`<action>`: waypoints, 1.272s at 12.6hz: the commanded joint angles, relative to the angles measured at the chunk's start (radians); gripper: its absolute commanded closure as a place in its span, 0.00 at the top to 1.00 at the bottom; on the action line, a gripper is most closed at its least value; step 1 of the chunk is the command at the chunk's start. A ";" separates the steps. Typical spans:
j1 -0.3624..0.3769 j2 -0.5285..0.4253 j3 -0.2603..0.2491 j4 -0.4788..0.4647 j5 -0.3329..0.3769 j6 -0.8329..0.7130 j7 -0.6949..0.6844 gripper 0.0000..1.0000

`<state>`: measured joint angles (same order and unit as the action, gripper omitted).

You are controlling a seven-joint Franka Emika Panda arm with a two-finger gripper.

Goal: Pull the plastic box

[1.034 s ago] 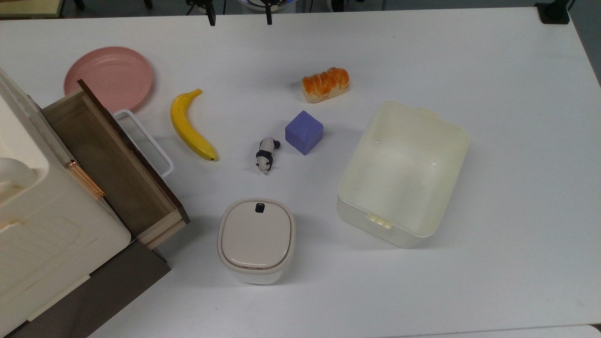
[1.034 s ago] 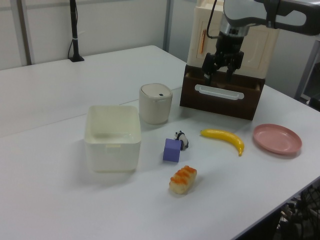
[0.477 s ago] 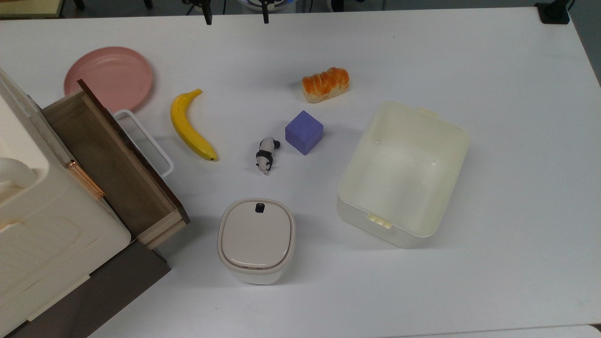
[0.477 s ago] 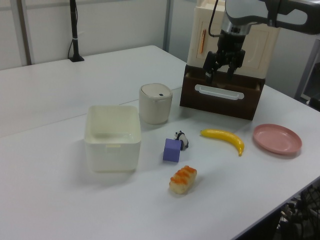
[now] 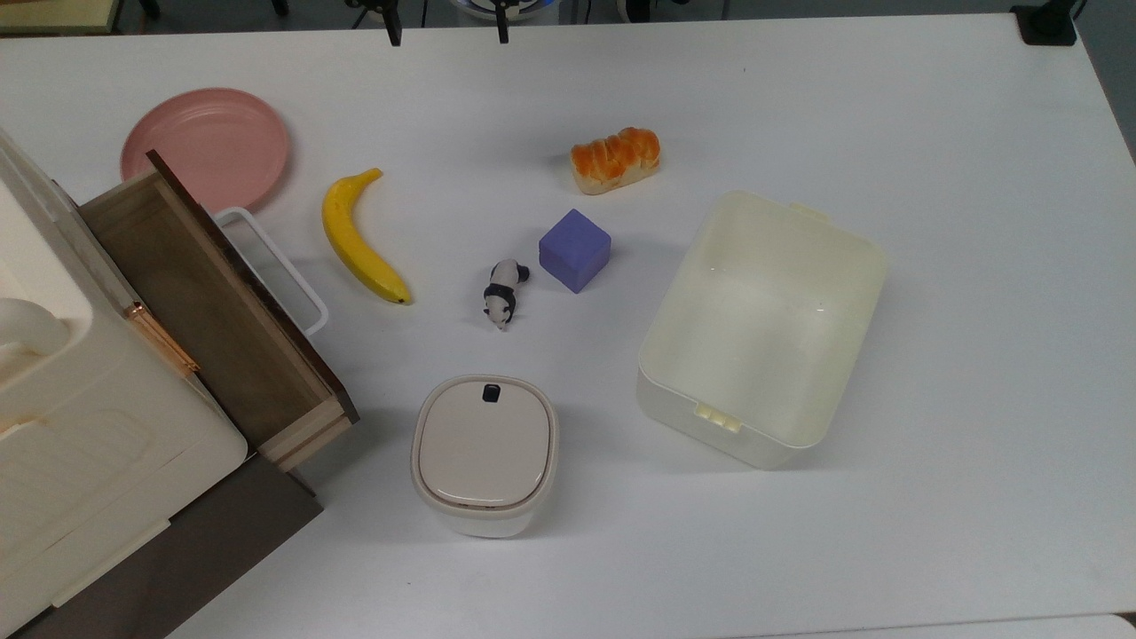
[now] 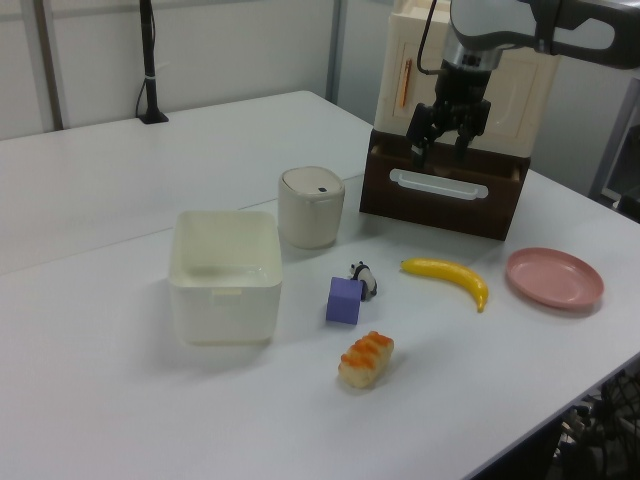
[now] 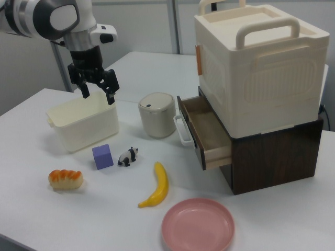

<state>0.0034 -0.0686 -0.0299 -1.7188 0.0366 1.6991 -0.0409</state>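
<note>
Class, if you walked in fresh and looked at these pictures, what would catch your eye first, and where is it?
Probably the big cream cabinet with its wooden drawer pulled open, at the right view's right. Next, the plastic box, lidless and empty, with the robot's open tool hanging in the air above the table.

One plastic box (image 5: 761, 328), one lidded pot (image 5: 485, 453), one banana (image 5: 359, 238), one bread (image 5: 615, 158), one purple block (image 5: 575, 249), one toy panda (image 5: 503, 292), one pink plate (image 5: 206, 146), one cabinet (image 5: 53, 426).

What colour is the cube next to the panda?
Purple cube, clearest in the top view.
</note>
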 commanded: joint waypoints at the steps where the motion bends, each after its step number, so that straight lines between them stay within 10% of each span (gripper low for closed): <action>1: 0.000 0.022 -0.004 0.010 0.032 -0.035 -0.025 1.00; 10: 0.029 0.075 0.022 0.090 0.031 -0.041 -0.045 1.00; 16: 0.118 0.174 0.070 0.158 0.025 0.066 -0.621 1.00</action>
<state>0.1008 0.0223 0.0118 -1.6433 0.0402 1.7411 -0.4449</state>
